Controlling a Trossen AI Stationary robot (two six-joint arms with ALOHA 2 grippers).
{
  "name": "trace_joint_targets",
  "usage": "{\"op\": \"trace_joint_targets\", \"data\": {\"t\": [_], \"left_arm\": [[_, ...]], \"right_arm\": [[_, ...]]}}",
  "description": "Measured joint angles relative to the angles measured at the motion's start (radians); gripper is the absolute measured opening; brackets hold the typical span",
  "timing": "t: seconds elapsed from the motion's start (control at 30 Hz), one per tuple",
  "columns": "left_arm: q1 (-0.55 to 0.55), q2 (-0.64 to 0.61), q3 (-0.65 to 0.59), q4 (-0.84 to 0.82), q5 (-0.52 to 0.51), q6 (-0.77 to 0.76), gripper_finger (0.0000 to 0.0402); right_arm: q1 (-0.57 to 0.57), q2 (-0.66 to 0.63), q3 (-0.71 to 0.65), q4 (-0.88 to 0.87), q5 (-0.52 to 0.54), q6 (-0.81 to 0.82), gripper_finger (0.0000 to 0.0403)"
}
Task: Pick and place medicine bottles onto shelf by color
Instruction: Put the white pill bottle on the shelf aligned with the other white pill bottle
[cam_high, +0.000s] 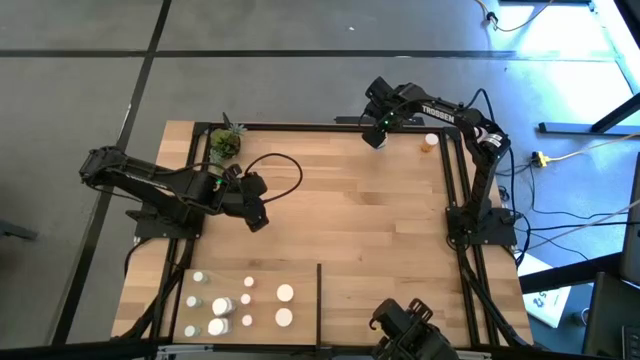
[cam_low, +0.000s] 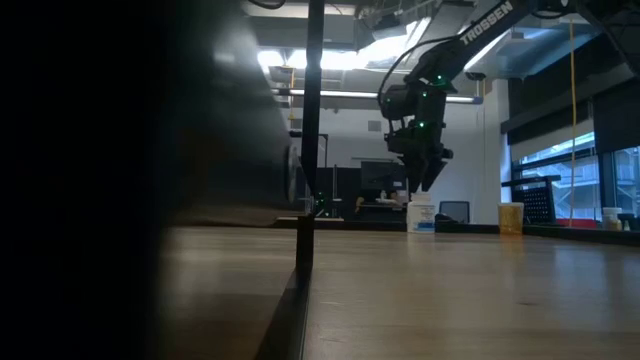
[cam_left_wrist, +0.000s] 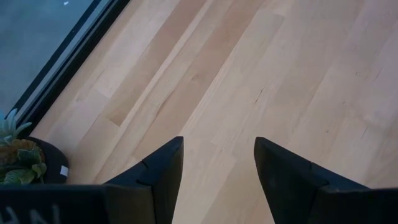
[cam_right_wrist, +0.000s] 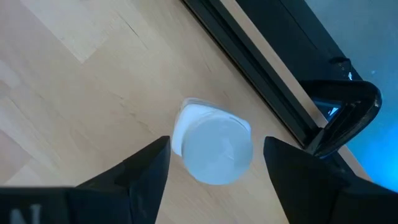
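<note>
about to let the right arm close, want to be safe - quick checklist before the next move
1. Right gripper open: ok, its fingers stand wide.
2. White bottle below the fingers: ok, seen in the right wrist view.
3. Bottle upright on the table: ok, standing in the low view.
4. Fingers down at bottle height: not yet, still above it.
5. Orange bottle away from the grasp: ok, apart, beside the far bar.
6. Left gripper out of the way: ok, open, empty, near the potted plant.
</note>
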Motion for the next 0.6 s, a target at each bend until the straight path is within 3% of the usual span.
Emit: {"op": "trace_joint_targets", "data": {"t": [0.47, 0.6], "left_arm": [[0.0, 0.0, 0.0, 0.001, 0.0, 0.0, 0.019], [0.0, 0.0, 0.0, 0.001, 0.0, 0.0, 0.019]], "right_arm": [[0.0, 0.043, 0.0, 0.005, -0.006, -0.008, 0.026], [0.0, 0.043, 0.0, 0.005, -0.002, 0.0, 0.0242]]}}
